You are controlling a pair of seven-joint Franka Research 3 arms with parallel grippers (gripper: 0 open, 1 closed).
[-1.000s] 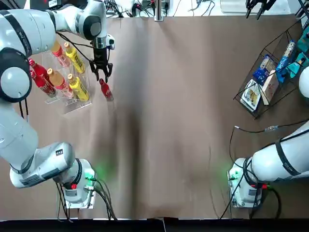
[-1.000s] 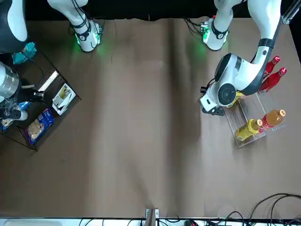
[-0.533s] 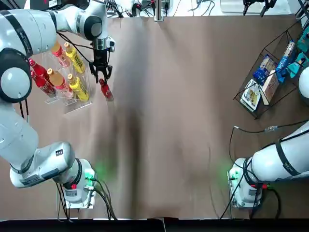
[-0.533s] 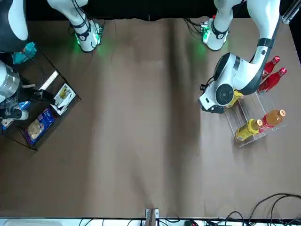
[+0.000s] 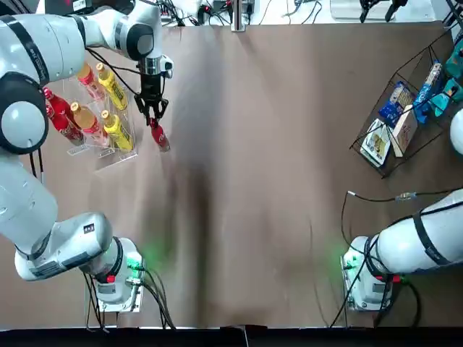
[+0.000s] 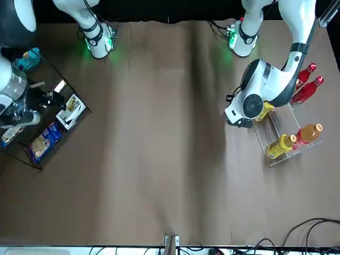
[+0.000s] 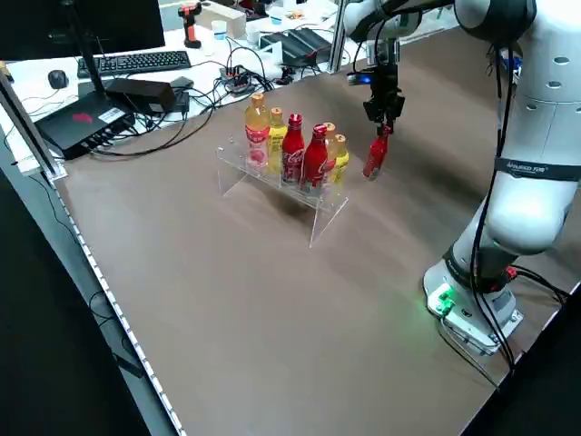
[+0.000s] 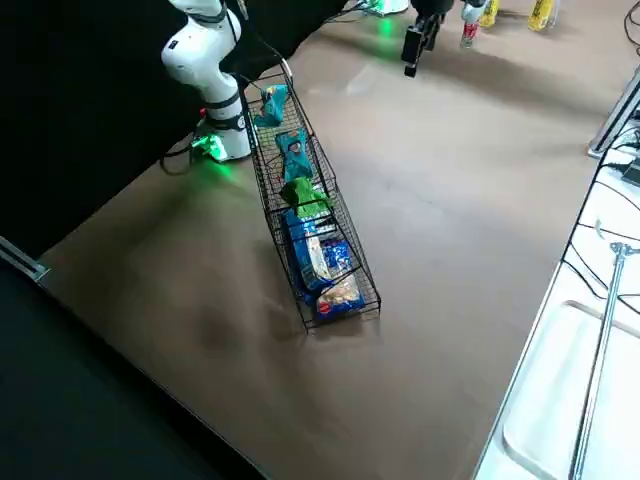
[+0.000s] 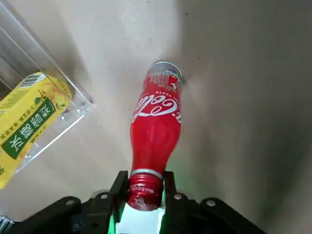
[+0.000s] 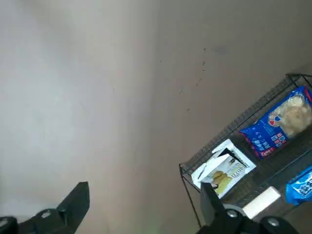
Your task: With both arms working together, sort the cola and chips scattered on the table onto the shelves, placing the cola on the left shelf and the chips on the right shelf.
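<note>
One cola bottle [image 5: 158, 135] stands on the table just right of the clear left shelf [image 5: 108, 156]. My left gripper [image 5: 152, 113] is shut on its red cap [image 9: 144, 188], and the bottle body [image 9: 156, 122] stands upright on the cloth. Two more cola bottles [image 7: 292, 150] [image 7: 315, 156] stand on that shelf. The chips, two teal packets [image 8: 271, 102] [image 8: 295, 152] and a green one [image 8: 306, 196], lie in the black wire right shelf [image 8: 345, 300]. My right gripper [image 10: 144, 190] hangs open high above the table beside that rack, holding nothing.
Yellow bottles [image 5: 111, 85] and orange-capped bottles [image 5: 87, 119] share the acrylic shelf. Blue and white packages [image 8: 320, 255] fill the low end of the wire rack. Cables [image 5: 376, 194] trail across the table near the right arm's base. Keyboards and gear lie beyond the far edge.
The left gripper's fingers went from spread above the cola cap to closed on it. The bottle has not shifted. The right arm swung a little beside the wire rack.
</note>
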